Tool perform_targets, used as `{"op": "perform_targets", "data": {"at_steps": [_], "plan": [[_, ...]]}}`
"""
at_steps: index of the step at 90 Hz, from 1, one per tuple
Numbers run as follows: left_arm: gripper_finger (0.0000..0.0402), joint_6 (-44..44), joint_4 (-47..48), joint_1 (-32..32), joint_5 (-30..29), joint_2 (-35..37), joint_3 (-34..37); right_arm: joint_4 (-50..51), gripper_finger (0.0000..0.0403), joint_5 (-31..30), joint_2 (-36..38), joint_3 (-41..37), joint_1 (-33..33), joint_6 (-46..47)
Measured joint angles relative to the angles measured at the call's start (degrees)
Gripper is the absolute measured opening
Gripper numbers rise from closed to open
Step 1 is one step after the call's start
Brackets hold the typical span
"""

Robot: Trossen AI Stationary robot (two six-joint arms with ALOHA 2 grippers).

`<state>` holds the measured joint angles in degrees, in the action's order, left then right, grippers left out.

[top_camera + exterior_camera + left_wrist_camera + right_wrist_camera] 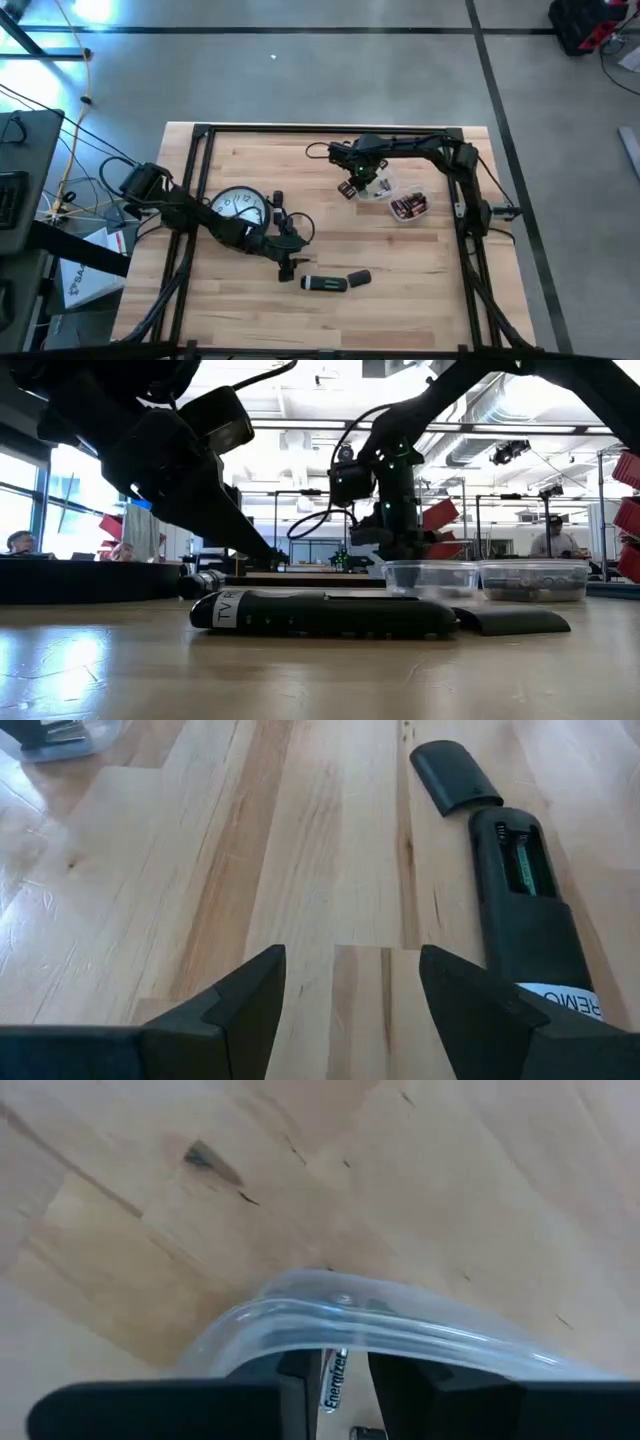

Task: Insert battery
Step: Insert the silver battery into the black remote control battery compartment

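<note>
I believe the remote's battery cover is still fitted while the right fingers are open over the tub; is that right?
Not quite: the cover is off, lying beside the remote, whose compartment shows open in the left wrist view. The right fingers are indeed open over the tub.

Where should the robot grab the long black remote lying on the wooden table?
Probably across its narrow width, on the solid end by the white label, coming straight down from above. The long black remote lies flat on the wooden table with its battery slot open upward, so fingers should stay off that end. The open left gripper hovers beside it; its loose black cover lies apart.
</note>
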<state>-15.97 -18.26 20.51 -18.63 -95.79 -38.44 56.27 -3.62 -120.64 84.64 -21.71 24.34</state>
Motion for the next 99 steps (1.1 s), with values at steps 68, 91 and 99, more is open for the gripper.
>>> {"op": "perform_targets", "data": {"at_steps": [68, 91, 99], "plan": [[0.0211, 1.47, -0.15, 0.17, 0.0, 0.02, 0.0, 2.37, 0.0001, -6.05, 5.84, -0.28, 4.6, -0.82], [0.0211, 1.31, -0.16, 0.2, 0.0, 0.02, 0.0, 4.13, 0.0, -10.82, 12.45, -0.28, 10.68, 1.14], [0.0211, 1.48, -0.3, 0.22, 0.01, 0.02, 0.0, 3.38, 0.0, -12.04, 14.24, -0.28, 14.8, 1.08]]}}
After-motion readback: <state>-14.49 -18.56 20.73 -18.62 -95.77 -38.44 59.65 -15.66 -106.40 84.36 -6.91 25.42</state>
